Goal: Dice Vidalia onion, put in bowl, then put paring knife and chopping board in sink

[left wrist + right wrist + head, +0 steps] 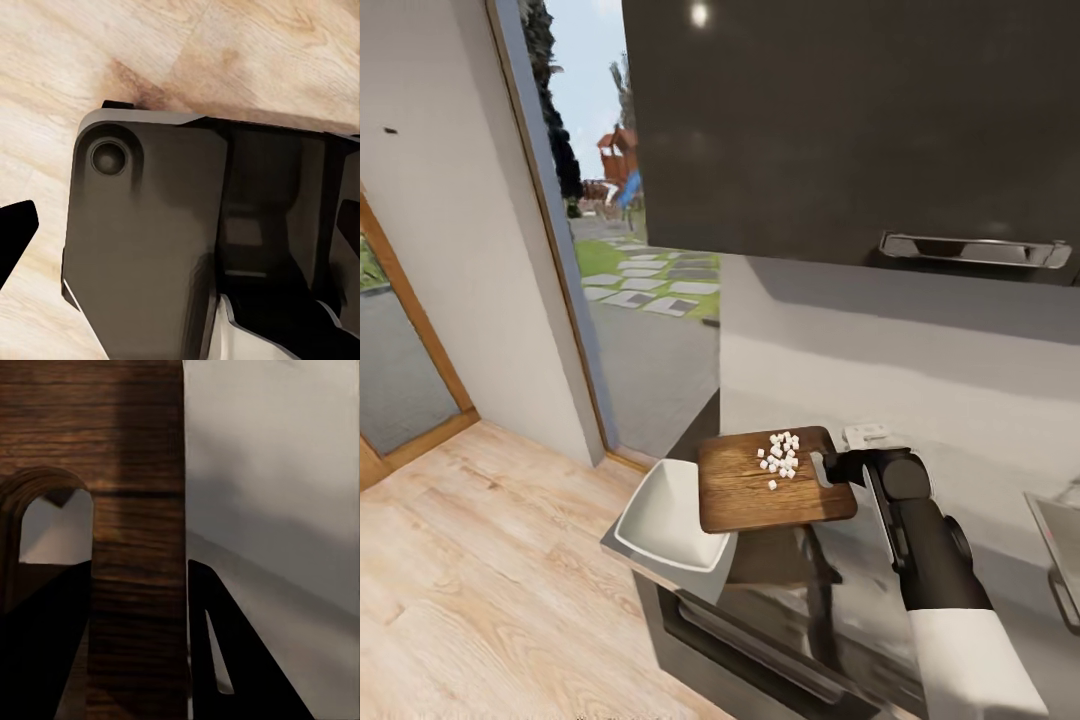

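My right gripper (830, 468) is shut on the handle end of the brown chopping board (760, 490) and holds it raised above the grey countertop (1010, 570). White diced onion (780, 455) lies in a small heap on the board's far part. The white square bowl (665, 515) sits at the countertop's left end, and the board's near left corner overhangs its rim. In the right wrist view the board (135, 472), with its handle hole (56, 529), runs between the dark fingers (247, 660). My left gripper (180, 232) is open over the wooden floor. The paring knife is out of view.
A corner of the steel sink (1060, 540) shows at the right edge. A dark upper cabinet (840, 120) with a metal handle (975, 250) hangs overhead. A glass doorway (650, 270) and light wooden floor (480, 560) lie to the left. A wall socket (868, 434) sits behind the board.
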You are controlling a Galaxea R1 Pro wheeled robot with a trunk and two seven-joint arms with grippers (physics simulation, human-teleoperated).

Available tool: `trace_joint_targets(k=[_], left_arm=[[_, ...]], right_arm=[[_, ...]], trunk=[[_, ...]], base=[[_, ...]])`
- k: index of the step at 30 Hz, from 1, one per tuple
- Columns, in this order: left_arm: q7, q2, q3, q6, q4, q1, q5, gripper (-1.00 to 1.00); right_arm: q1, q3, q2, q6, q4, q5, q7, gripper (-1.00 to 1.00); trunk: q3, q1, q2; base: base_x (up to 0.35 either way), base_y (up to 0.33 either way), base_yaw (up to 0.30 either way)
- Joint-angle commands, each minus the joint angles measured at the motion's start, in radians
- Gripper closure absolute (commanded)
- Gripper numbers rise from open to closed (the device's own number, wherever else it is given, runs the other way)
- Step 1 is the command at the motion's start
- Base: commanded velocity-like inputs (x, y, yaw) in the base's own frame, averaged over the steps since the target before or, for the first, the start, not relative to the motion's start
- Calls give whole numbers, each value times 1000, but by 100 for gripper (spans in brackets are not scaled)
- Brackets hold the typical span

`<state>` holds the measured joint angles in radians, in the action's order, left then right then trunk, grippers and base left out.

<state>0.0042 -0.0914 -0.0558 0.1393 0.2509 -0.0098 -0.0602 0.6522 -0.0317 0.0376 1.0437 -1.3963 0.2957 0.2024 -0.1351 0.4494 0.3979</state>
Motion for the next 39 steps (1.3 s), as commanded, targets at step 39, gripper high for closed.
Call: trace_joint_targets(k=[39], left_arm=[[-1, -1, -4, 3, -1, -1, -6, -100]], right_arm=[[1, -1, 1, 3, -16, 10, 10, 100]], trunk=[[-2, 1, 2]], base=[[0, 0, 72]])
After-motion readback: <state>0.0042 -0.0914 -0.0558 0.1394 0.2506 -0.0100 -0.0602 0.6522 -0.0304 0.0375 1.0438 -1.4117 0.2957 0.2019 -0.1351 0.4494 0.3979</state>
